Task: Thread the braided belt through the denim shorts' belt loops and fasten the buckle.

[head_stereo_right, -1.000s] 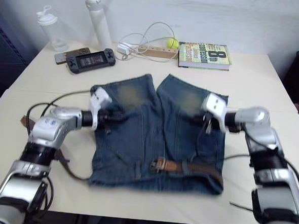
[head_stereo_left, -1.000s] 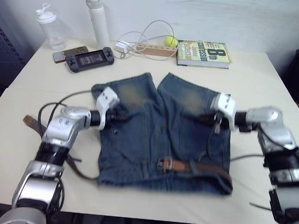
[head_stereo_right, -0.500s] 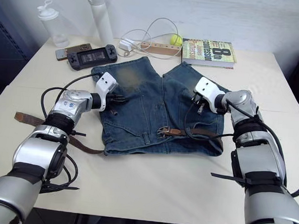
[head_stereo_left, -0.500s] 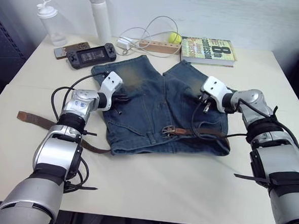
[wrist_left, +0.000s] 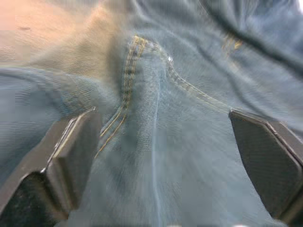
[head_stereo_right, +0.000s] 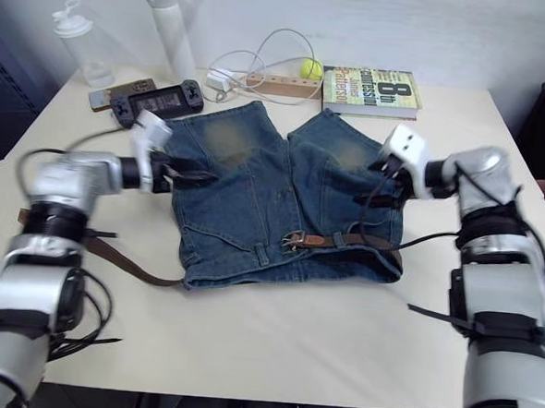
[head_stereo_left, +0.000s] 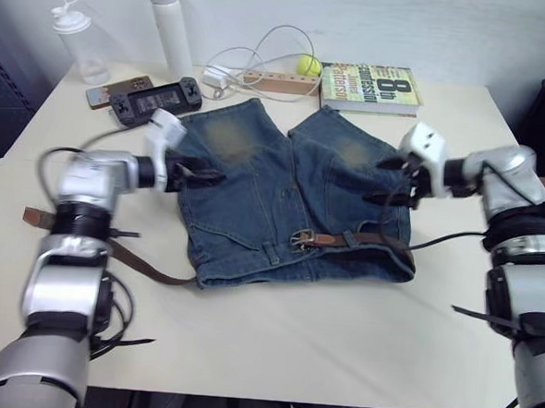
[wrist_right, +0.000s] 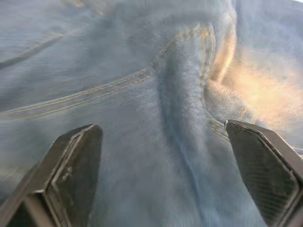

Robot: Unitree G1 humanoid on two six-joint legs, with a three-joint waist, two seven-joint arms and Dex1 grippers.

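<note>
denim shorts flat on the table, waistband toward the near edge and legs pointing toward the far wall. braided belt lying along the waistband, long axis crosswise, buckle near the middle and a loose brown end trailing off past the shorts' left side onto the table. left gripper and right gripper spread wide over the shorts' left and right sides, clamped on nothing.
</note>
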